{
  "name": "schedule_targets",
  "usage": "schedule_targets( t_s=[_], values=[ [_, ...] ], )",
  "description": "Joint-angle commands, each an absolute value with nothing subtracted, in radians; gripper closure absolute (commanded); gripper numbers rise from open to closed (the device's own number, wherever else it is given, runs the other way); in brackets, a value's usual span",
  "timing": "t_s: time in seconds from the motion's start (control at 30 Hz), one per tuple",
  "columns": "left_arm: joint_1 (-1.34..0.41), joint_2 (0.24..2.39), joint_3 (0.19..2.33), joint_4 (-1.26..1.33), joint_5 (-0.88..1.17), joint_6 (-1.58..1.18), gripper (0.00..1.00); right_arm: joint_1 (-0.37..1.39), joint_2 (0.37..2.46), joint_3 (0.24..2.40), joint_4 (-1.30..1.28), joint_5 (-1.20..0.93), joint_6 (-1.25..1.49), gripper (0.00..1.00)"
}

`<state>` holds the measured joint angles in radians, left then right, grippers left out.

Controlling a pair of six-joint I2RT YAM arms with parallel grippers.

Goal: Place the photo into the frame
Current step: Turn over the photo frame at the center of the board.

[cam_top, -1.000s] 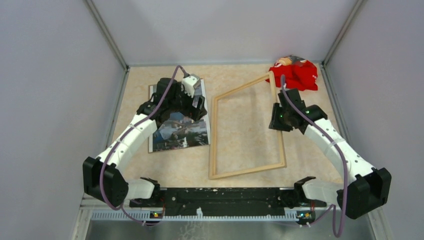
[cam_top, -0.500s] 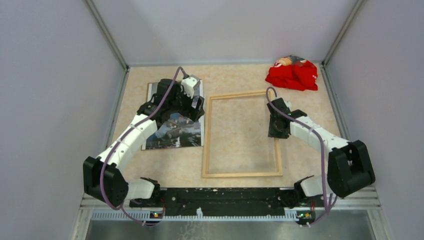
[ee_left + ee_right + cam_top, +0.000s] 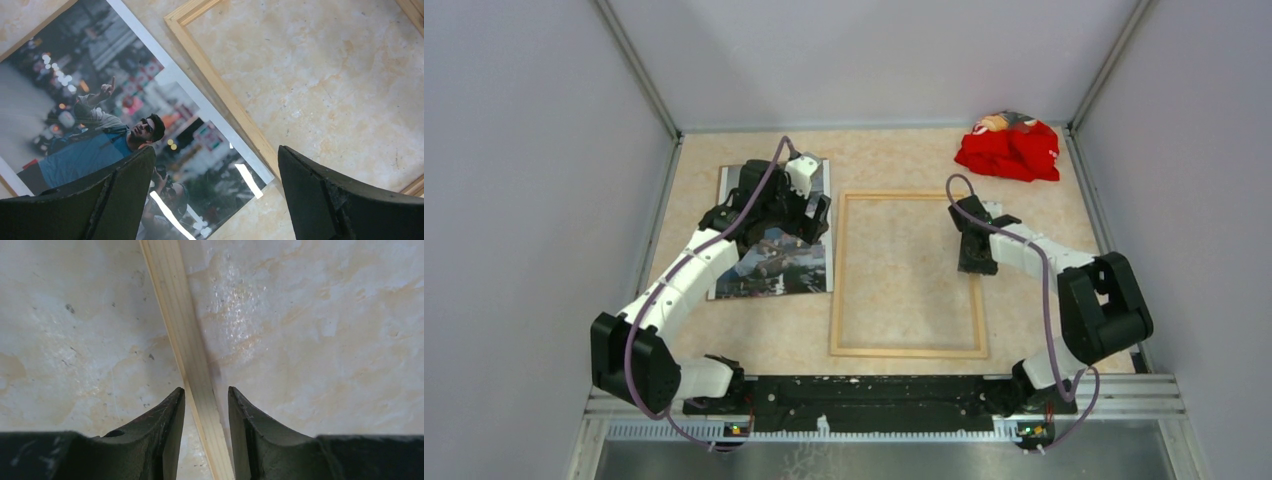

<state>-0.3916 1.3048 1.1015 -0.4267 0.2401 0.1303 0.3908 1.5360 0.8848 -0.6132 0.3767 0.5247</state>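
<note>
Right tool [image 3: 206, 390] first: down low on the frame [image 3: 185, 330], straddling the thin wooden rail on its right side, one of the fingers [image 3: 165, 430] on each side. Only partly open. Left finger pretty much against the wood, sliver of shadow showing beside the other one, so not clamped, nothing actually held.

Left tool [image 3: 216, 149]: wide open, empty, hanging over the photo [image 3: 125, 115] without touching it. Photo flat and face up right under that tool on the surface [image 3: 894, 160]. Guy in a blue shirt and sunglasses pointing up, blurry street lights behind him, white border round the print.

Frame's left rail just to the right of the left tool, running close alongside the photo's edge. Can't tell whether touching or not. Frame itself flat on the surface between the two tools, marbled beige top showing through the middle.

Red cloth [image 3: 1009, 150] bunched up in the far corner beyond the right tool, well apart from the frame.
</note>
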Motion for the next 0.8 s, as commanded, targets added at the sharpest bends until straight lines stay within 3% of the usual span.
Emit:
schedule_targets(
  t_s=[0.0,0.27,0.6,0.67,0.77],
  values=[
    [-0.389,1.309,1.112,-0.445,0.168,0.151,0.02,0.387,1.481,0.953,-0.585,0.415,0.551,0.62],
    [-0.36,1.321,1.111,-0.479,0.146,0.173,0.02,0.333,1.553,0.922,-0.551,0.412,0.506,0.63],
    [-0.347,1.321,1.127,-0.51,0.113,0.191,0.02,0.217,1.592,0.96,-0.521,0.357,0.443,0.75],
    [-0.345,1.322,1.129,-0.51,0.114,0.189,0.02,0.215,1.581,0.985,-0.533,0.314,0.447,0.72],
    [-0.345,1.326,1.131,-0.514,0.119,0.187,0.02,0.216,1.505,0.976,-0.506,0.231,0.47,0.54]
  ],
)
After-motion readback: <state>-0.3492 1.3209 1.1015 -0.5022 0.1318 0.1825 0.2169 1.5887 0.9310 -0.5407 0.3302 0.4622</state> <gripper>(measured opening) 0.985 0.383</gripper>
